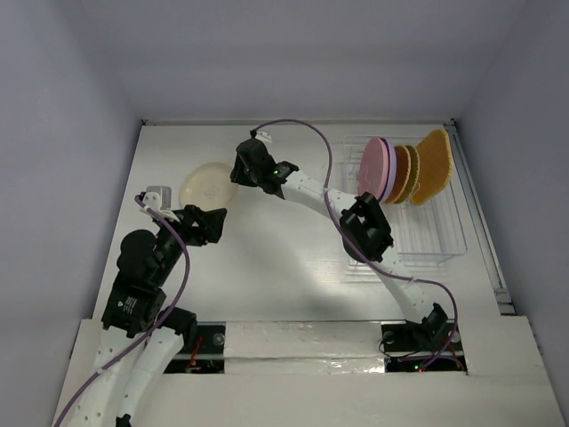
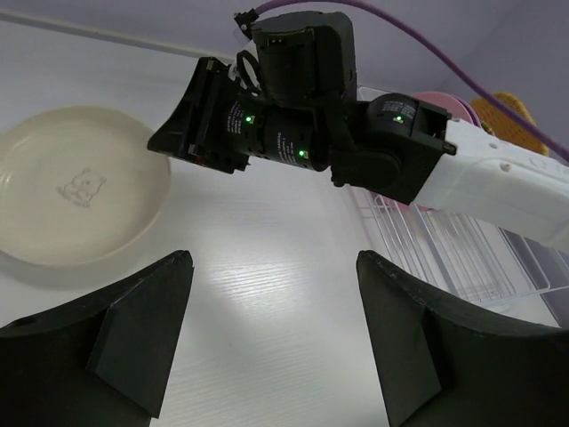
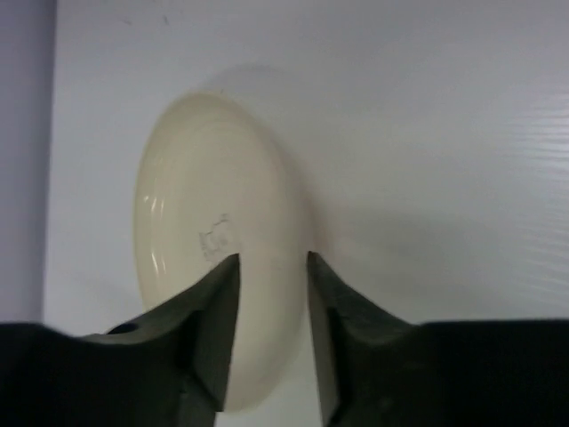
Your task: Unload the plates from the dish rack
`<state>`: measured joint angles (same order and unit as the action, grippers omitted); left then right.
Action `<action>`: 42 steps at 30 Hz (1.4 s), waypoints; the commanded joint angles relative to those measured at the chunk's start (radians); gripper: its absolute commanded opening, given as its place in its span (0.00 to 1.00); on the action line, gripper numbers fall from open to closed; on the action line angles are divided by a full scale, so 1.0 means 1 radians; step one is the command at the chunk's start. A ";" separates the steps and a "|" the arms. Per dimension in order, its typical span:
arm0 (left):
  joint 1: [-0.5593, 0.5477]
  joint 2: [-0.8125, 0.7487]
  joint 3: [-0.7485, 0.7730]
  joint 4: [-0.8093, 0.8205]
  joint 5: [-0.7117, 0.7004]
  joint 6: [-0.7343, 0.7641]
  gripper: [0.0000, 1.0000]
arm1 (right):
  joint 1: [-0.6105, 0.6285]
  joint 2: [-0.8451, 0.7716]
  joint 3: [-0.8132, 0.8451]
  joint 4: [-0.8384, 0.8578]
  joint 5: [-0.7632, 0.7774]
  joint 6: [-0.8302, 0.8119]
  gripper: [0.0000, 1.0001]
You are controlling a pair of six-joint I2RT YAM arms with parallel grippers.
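Cream plate [image 2: 76,191] lying flat on table [image 1: 267,267].
I'm reading R gripper [image 3: 273,260] narrowly parted astride its rim; L gripper [image 2: 274,258] hovering wide, empty.

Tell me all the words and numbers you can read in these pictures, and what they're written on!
None: no word, number, brand or sign can be read in any view.
Cream plate: it has a little bear-like drawing in its middle, with no letters that can be made out. In the right wrist view that mark is only a blur.
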<state>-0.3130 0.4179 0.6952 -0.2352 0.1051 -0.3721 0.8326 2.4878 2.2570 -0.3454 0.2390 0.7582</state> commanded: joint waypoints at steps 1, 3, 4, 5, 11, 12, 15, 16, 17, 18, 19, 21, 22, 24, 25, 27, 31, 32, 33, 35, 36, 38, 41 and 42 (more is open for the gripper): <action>-0.005 -0.018 -0.005 0.051 0.010 -0.002 0.71 | 0.000 -0.020 -0.031 0.201 -0.096 0.134 0.46; -0.005 -0.014 -0.006 0.053 0.012 -0.002 0.71 | 0.000 -0.004 0.016 0.188 -0.118 0.130 0.51; -0.005 -0.011 -0.006 0.050 0.010 -0.004 0.71 | 0.000 -0.004 0.027 0.171 -0.116 0.115 0.51; -0.005 -0.011 -0.006 0.051 0.008 -0.002 0.71 | 0.000 -0.013 0.029 0.168 -0.109 0.104 0.51; -0.005 -0.008 -0.008 0.053 0.010 -0.002 0.71 | 0.000 -0.254 -0.144 0.183 -0.029 -0.057 0.48; -0.005 -0.008 -0.008 0.053 0.010 -0.002 0.71 | -0.010 -0.303 -0.181 0.181 0.017 -0.086 0.25; 0.005 -0.014 -0.010 0.053 0.002 -0.004 0.66 | -0.052 -0.531 -0.394 0.194 0.084 -0.204 0.00; 0.005 -0.019 -0.011 0.053 0.001 -0.005 0.63 | -0.070 -0.649 -0.516 0.177 0.104 -0.244 0.00; 0.005 -0.024 -0.011 0.056 -0.004 -0.005 0.53 | -0.107 -0.708 -0.578 0.168 0.155 -0.272 0.00; 0.005 -0.028 -0.014 0.057 -0.005 -0.008 0.42 | -0.125 -0.762 -0.630 0.146 0.195 -0.290 0.00; 0.005 -0.036 -0.016 0.059 -0.008 -0.010 0.26 | -0.144 -0.812 -0.677 0.085 0.238 -0.321 0.00; 0.005 -0.041 -0.016 0.060 -0.010 -0.011 0.04 | -0.205 -0.953 -0.796 0.039 0.320 -0.355 0.00; 0.005 -0.044 -0.016 0.063 -0.008 -0.013 0.01 | -0.226 -0.995 -0.826 -0.005 0.339 -0.382 0.00; 0.005 -0.044 -0.017 0.062 -0.012 -0.013 0.00 | -0.269 -1.081 -0.867 -0.065 0.394 -0.404 0.00; 0.005 -0.041 -0.016 0.057 -0.015 -0.014 0.00 | -0.306 -1.096 -0.870 -0.096 0.411 -0.430 0.00; 0.005 -0.039 -0.014 0.051 -0.027 -0.017 0.11 | -0.337 -1.101 -0.849 -0.182 0.442 -0.447 0.09; 0.005 -0.041 -0.014 0.053 -0.015 -0.014 0.37 | -0.357 -1.023 -0.762 -0.295 0.467 -0.519 0.29; 0.005 -0.041 -0.014 0.053 -0.010 -0.013 0.41 | -0.357 -1.003 -0.737 -0.312 0.465 -0.523 0.30; 0.005 -0.042 -0.014 0.051 -0.012 -0.011 0.51 | -0.357 -0.988 -0.717 -0.322 0.464 -0.528 0.31; 0.005 -0.042 -0.016 0.051 -0.016 -0.014 0.57 | -0.357 -0.949 -0.665 -0.360 0.461 -0.537 0.32; 0.005 -0.041 -0.014 0.050 -0.018 -0.013 0.59 | -0.357 -0.937 -0.653 -0.371 0.479 -0.537 0.32; 0.005 -0.041 -0.016 0.051 -0.015 -0.014 0.60 | -0.357 -0.899 -0.625 -0.400 0.505 -0.543 0.32; 0.005 -0.037 -0.016 0.053 -0.010 -0.014 0.61 | -0.357 -0.859 -0.599 -0.431 0.545 -0.550 0.32; 0.005 -0.034 -0.016 0.053 -0.010 -0.013 0.61 | -0.357 -0.839 -0.597 -0.432 0.560 -0.551 0.32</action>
<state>-0.3122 0.3828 0.6823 -0.2283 0.0895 -0.3874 0.4763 1.6371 1.5948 -0.7277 0.7185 0.2352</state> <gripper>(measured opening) 0.608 0.319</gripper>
